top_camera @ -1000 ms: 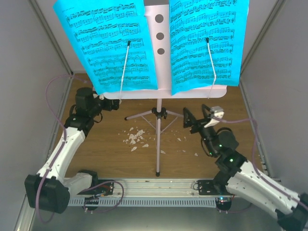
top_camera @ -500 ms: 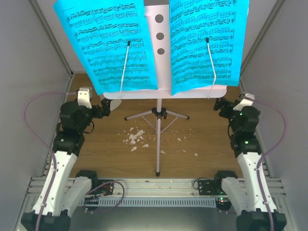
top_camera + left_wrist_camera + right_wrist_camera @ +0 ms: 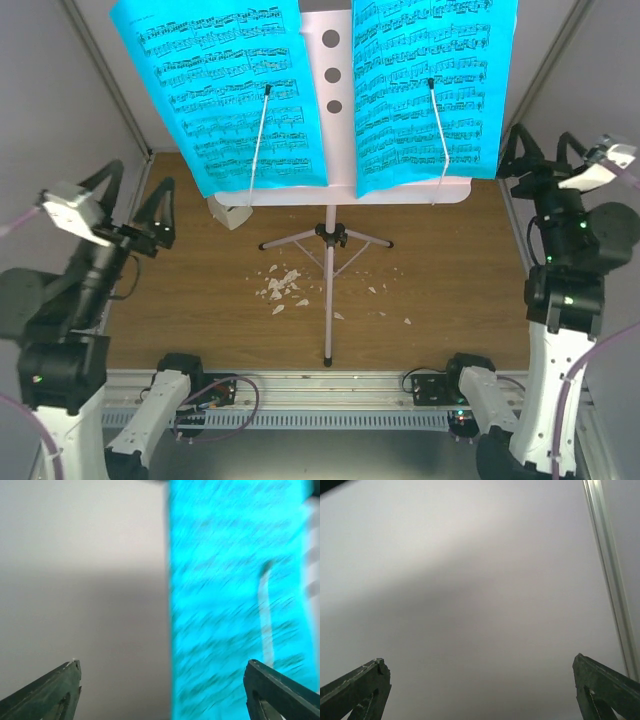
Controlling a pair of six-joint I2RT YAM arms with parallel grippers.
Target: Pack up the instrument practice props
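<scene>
Both arms had swung up and outward from the music stand (image 3: 320,90); my left claw (image 3: 135,200) and right claw (image 3: 543,160) flanked its desk, spread wide, holding nothing. Sheet-music pages (image 3: 220,90) sat on that desk, the metronome (image 3: 232,213) beneath its left end. Packing looked barely started; next I would need to close in on a page edge.

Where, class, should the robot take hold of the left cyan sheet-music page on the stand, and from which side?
Probably its outer left edge, coming in from the left with the open left gripper. The left page stands near upright with that thin edge exposed, while a wire retainer pins it to the stand nearer the centre.
</scene>
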